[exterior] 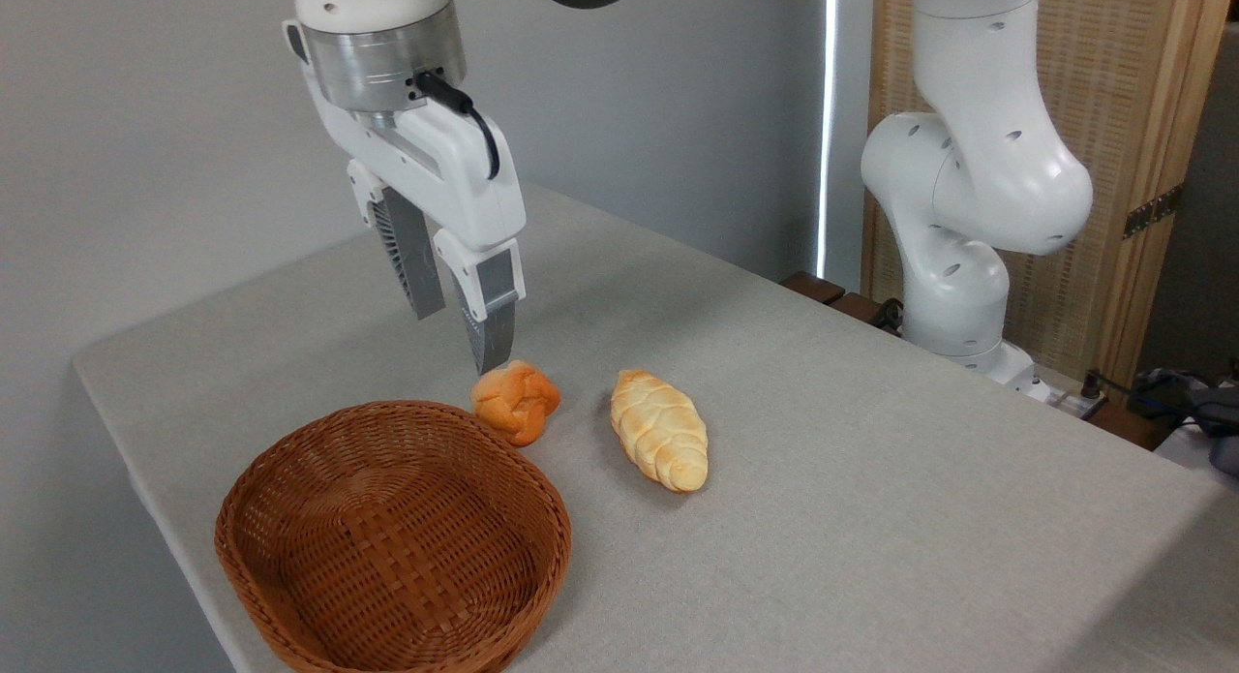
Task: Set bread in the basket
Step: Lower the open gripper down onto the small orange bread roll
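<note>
Single fixed view. The hand (457, 336) hangs in the upper left of the frame, fingers pointing down, jaws parted with a clear gap between them and nothing held, so it is released. The nearer finger (489, 310) ends just above the upper left edge of the bread (516, 400); whether the tip touches the bun cannot be told from this angle. The farther finger (411, 266) sits higher in the frame and to the left. The bread, a small orange-golden knotted bun, lies on the grey counter (823, 460) at centre left, just beside the far rim of the basket (290, 465), outside it. The basket, a reddish-brown oval of woven wicker, occupies the lower left of the frame with its interior bare, its near edge cut off by the bottom of the picture. A longer pale-yellow braided loaf (659, 429) lies on the counter to the right of the bun, near it but apart, tapered end toward the lower right. The white arm base (953, 218) stands at the counter's far right edge, before a wooden screen (1133, 121).
</note>
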`<action>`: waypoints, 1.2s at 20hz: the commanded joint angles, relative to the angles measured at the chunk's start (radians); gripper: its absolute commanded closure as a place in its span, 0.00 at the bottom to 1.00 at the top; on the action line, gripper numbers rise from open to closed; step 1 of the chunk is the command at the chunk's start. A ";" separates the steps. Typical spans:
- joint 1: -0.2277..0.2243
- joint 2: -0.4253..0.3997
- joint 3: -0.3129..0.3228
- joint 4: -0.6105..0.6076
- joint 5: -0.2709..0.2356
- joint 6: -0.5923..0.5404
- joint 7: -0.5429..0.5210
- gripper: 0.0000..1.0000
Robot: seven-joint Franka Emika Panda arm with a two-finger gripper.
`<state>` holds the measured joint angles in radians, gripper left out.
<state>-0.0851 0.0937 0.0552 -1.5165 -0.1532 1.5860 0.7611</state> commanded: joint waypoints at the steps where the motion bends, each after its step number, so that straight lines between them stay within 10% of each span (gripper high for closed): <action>1: -0.025 -0.121 -0.031 -0.178 0.046 0.062 -0.006 0.00; 14: -0.034 -0.224 -0.202 -0.542 0.078 0.373 -0.017 0.00; 24: -0.087 -0.207 -0.209 -0.600 0.083 0.419 -0.019 0.02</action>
<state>-0.1659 -0.1038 -0.1595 -2.1035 -0.0794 1.9617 0.7566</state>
